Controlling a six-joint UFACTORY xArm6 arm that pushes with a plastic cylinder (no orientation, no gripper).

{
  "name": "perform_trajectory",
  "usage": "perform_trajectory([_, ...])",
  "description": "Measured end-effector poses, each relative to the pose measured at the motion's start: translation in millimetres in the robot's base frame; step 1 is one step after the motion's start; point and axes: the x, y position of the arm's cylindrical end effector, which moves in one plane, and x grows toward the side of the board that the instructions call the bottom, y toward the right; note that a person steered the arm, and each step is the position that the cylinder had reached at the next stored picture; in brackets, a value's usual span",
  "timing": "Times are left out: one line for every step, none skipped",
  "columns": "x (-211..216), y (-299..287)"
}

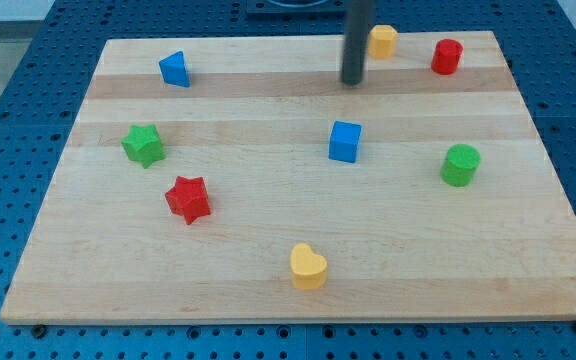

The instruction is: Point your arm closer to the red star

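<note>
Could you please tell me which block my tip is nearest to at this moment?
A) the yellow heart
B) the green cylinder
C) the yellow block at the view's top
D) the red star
C: my tip stands just to the view's left of and slightly below the yellow block at the view's top, while the red star lies far off toward the view's lower left.

No text, label, number or sign can be read anywhere in this view.

red star (188, 198), green star (143, 145), blue cube (345, 141)
</note>
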Motion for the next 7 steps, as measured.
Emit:
perform_trajectory([32,-77])
perform_trajectory([87,-125])
perform_trajectory([94,-131])
perform_trajectory([127,-151])
perform_trajectory([149,-171])
perform_trajectory([153,-179])
perform_trajectory([159,-207])
